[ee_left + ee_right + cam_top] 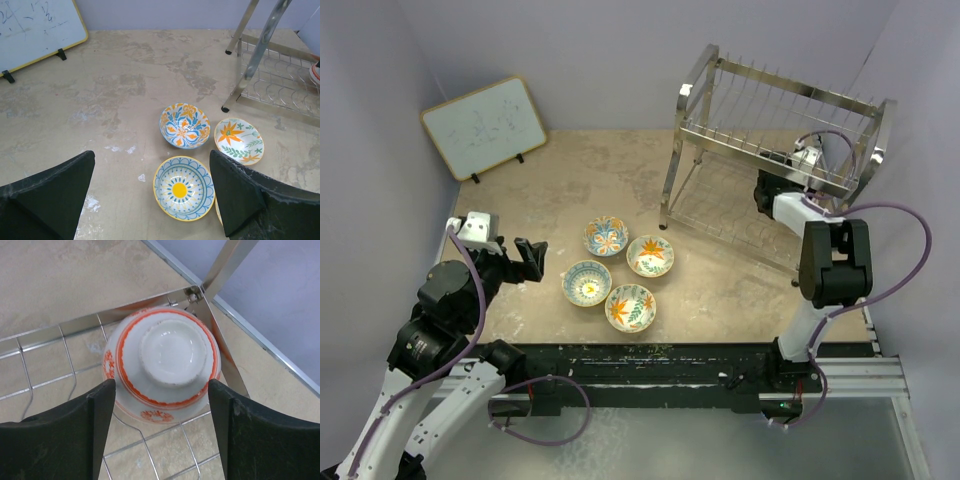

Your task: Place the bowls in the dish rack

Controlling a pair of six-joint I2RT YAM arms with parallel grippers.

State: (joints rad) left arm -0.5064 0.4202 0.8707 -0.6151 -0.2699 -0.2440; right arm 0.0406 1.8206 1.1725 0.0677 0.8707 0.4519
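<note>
At the far left a whiteboard (485, 125) leans against the wall at the back of the counter (600, 170). In front of it the left arm (450, 290) hangs over the counter's left side. The left jaws stand wide open with nothing between them, held above the surface and pointing at the bowls.

Four of the bowls sit upright in a tight cluster mid-counter:
- a blue-and-orange floral bowl (606, 236) at the back left
- a cream bowl with an orange flower (650, 255) just beside it on the right
- a blue bowl with a yellow centre (587, 283) at the front left
- a leaf-patterned bowl (630, 307) at the front right

All four are well apart from the left jaws.

To the right stands the dish rack (780, 110), and the right arm (835, 260) reaches into it under the top tier. The fifth bowl, a red-banded bowl (162, 360), lies upside down on the lower tier's wires, tucked into a corner of the frame. The right jaws are spread wide on either side of it. The bowl rests on the wires, and I cannot tell whether either finger touches its rim.
</note>
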